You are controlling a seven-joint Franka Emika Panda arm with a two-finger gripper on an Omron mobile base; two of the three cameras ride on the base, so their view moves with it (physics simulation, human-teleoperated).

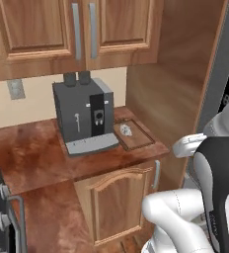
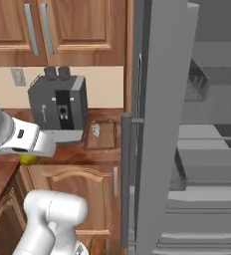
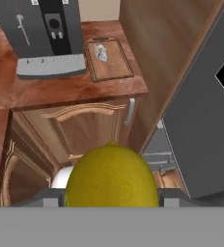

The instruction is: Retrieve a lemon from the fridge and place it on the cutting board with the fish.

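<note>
A bright-yellow lemon (image 3: 111, 178) sits between my fingertips in the hand view, with the gripper (image 3: 111, 198) shut on it. From the right base view the lemon (image 2: 29, 159) peeks out under my white hand, in front of the counter edge and left of the fridge. On the counter beside the coffee machine lies the brown cutting board (image 1: 134, 134) (image 2: 102, 137) (image 3: 111, 62), bearing the pale fish (image 1: 125, 130) (image 2: 95, 130) (image 3: 101, 52). I am held above and in front of it, apart from the board. The grey fridge (image 2: 157, 124) (image 3: 201, 130) (image 1: 217, 79) stands with one door open.
A dark grey coffee machine (image 1: 82, 113) (image 2: 57, 102) (image 3: 46, 29) stands left of the board. Wooden wall cabinets (image 1: 82, 29) hang above and a base cabinet (image 1: 119, 202) sits under the counter. A wooden side panel (image 1: 168, 84) separates counter and fridge. Open fridge shelves (image 2: 207, 149) lie right.
</note>
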